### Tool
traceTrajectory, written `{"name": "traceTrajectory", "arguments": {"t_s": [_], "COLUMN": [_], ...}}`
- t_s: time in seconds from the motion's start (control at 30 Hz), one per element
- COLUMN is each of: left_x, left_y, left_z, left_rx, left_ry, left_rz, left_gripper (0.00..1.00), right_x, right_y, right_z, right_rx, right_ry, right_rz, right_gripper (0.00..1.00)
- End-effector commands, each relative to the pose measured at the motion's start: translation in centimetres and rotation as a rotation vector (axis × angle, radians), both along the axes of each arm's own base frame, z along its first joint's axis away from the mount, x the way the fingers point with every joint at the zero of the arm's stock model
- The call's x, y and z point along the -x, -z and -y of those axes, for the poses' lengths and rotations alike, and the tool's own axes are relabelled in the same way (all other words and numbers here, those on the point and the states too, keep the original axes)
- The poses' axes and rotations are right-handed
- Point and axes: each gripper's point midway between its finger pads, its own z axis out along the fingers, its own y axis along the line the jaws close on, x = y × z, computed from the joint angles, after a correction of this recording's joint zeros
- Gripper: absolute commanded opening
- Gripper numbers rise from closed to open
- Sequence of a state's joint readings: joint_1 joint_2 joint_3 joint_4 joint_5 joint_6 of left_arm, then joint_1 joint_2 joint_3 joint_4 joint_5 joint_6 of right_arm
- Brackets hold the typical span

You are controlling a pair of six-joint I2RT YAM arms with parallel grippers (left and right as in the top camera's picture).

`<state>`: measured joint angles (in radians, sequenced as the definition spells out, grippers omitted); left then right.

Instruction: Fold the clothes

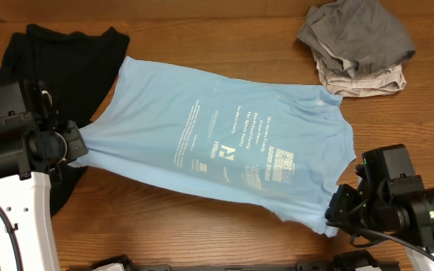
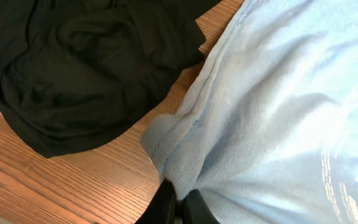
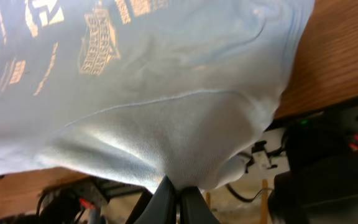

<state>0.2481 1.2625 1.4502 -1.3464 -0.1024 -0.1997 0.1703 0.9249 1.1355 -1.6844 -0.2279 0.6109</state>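
Wooden counter (image 1: 202, 237) lies bare along its 6 o'clock edge and around the folded pile (image 1: 356, 45) at 1 o'clock. A pale blue shirt (image 1: 224, 143) stretches across the middle, its 9 o'clock end pinched by the left tool (image 1: 76, 145) beside a black garment (image 1: 59, 60), its 5 o'clock corner pinched by the right tool (image 1: 334, 217) near the counter's edge. Each tool's tips are largely buried in bunched cloth.

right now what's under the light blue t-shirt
The wooden table shows all around the light blue t-shirt, and the black garment seems to slip under its left edge. Anything else beneath it is hidden by the cloth.
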Motion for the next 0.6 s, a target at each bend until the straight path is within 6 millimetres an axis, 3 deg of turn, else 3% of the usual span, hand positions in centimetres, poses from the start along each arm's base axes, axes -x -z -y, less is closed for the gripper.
{"name": "traceTrajectory", "arguments": {"t_s": [0.0,0.33,0.57], "left_x": [-0.7,-3.5,-7.0], "left_y": [-0.7,3.7,8.0], "left_z": [0.0,0.4,2.0], "left_rx": [-0.015,0.075,0.086], "left_ry": [0.025,0.049,0.137], "left_rz": [0.025,-0.100,-0.165], "left_gripper": [0.04,0.04,0.04], "right_x": [-1.4,-4.8,-8.5], "right_y": [-0.3,2.5,4.2], "right_z": [1.0,2.0,2.3], "right_rx": [0.063,0.179,0.227], "right_ry": [0.033,0.003,-0.012], "right_rz": [0.037,-0.079,-0.049], "right_gripper": [0.04,0.04,0.04]}}
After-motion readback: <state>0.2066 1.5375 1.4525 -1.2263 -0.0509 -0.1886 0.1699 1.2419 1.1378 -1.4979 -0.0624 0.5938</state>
